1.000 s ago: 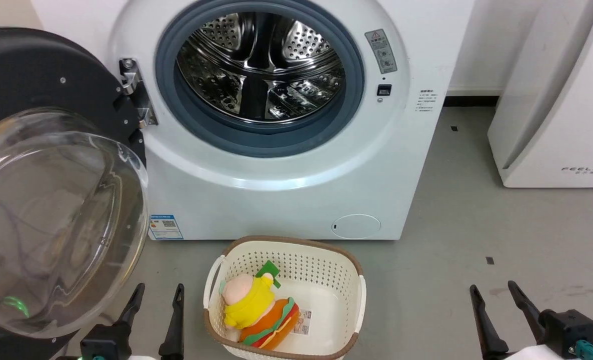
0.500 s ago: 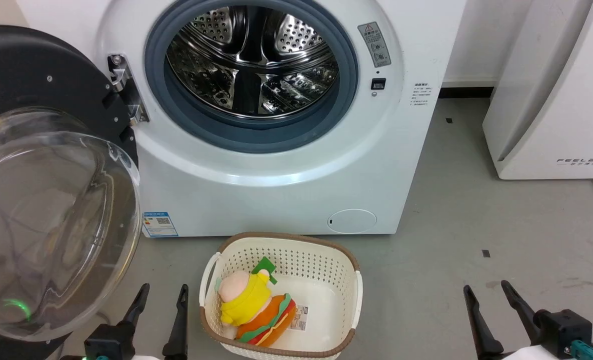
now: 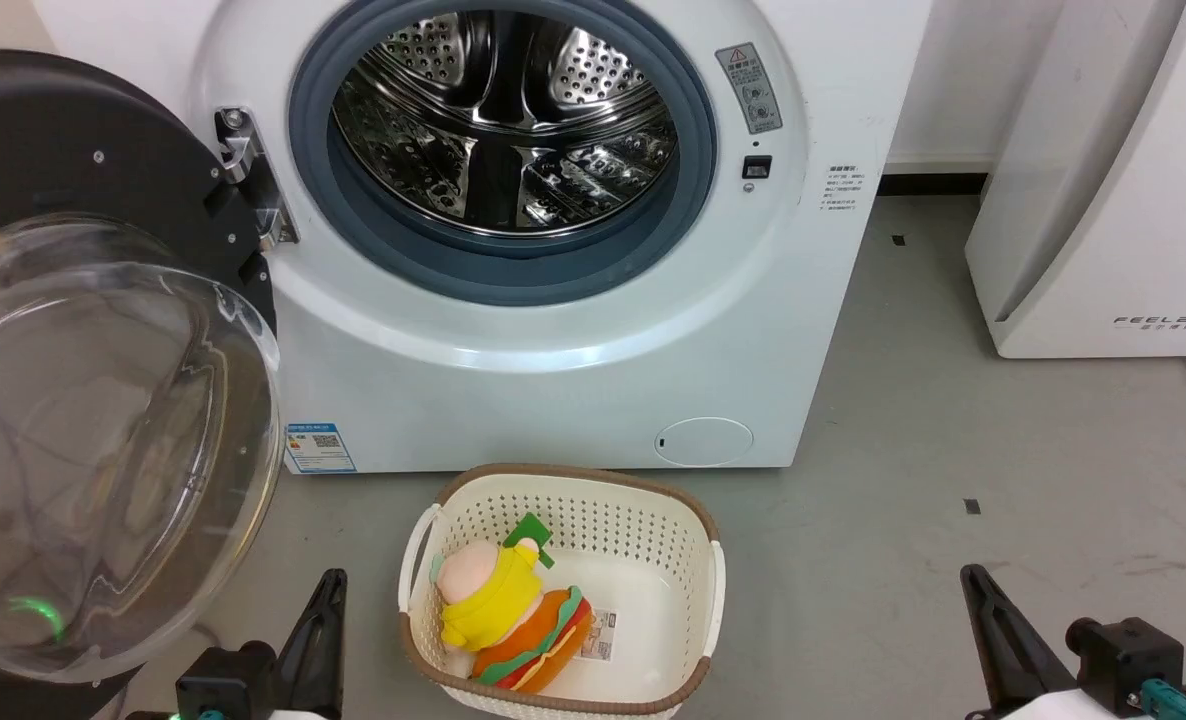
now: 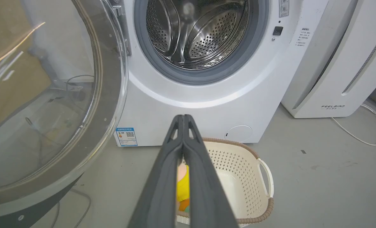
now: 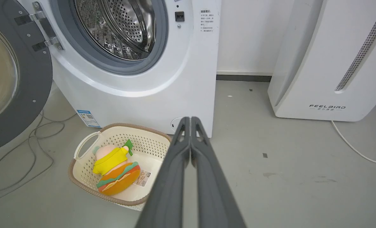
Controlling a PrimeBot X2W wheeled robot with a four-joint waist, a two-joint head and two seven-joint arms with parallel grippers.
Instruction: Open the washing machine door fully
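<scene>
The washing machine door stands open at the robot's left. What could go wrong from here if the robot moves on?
1. The washing machine door juts out close beside the shut left gripper. Swinging that arm leftward might strike its glass bowl.
2. The basket with the plush toy stands just before the washing machine. Rolling forward would likely push it.

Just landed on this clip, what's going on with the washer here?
Nothing is being gripped. The washing machine door stands swung wide out to the robot's left, leaving the drum of the washing machine exposed. The left gripper and the right gripper sit low in the head view, both with fingers shut and touching nothing. A basket holding a plush toy sits on the floor in front of the machine.
</scene>
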